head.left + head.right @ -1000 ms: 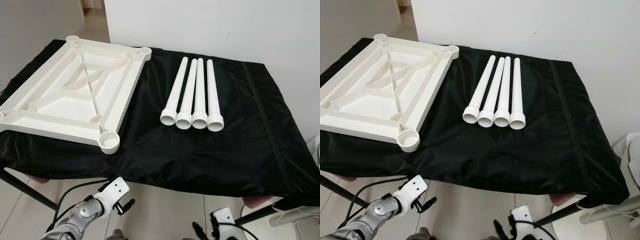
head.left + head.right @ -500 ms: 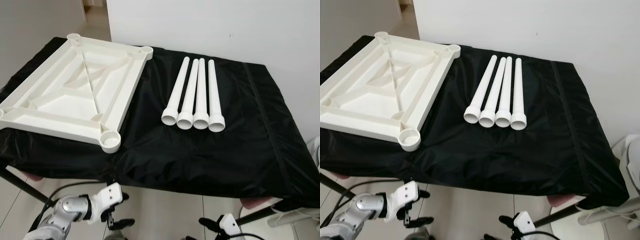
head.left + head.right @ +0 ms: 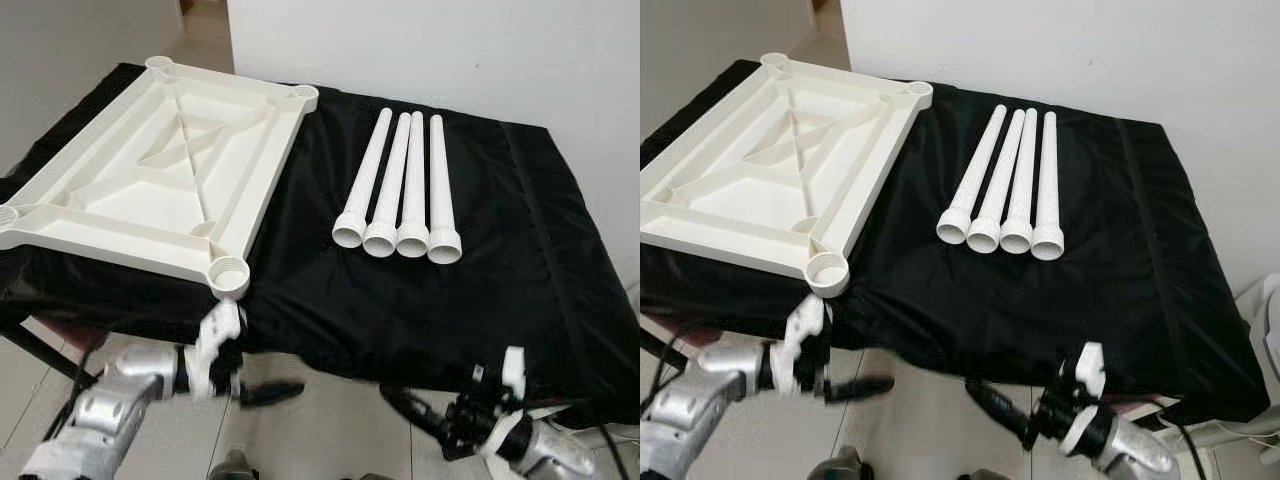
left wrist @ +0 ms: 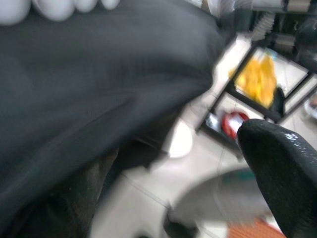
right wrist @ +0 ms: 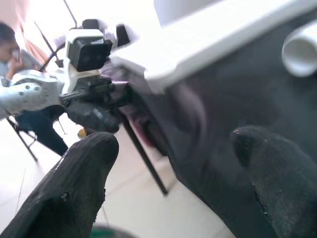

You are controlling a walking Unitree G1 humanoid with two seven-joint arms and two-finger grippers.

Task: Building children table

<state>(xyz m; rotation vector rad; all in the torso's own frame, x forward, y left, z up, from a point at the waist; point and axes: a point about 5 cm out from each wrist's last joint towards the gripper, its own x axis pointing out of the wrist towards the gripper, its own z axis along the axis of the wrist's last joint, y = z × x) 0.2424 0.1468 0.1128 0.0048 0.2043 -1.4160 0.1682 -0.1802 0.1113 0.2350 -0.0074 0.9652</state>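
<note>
Black cloth over the work surface, white upturned tabletop on its left w/ no readable writing, four white legs side by side mid-cloth, my left gripper below front edge, spread unclear, my right gripper wide apart, holding nothing.

Four white legs, one white tabletop, one black cloth
</note>
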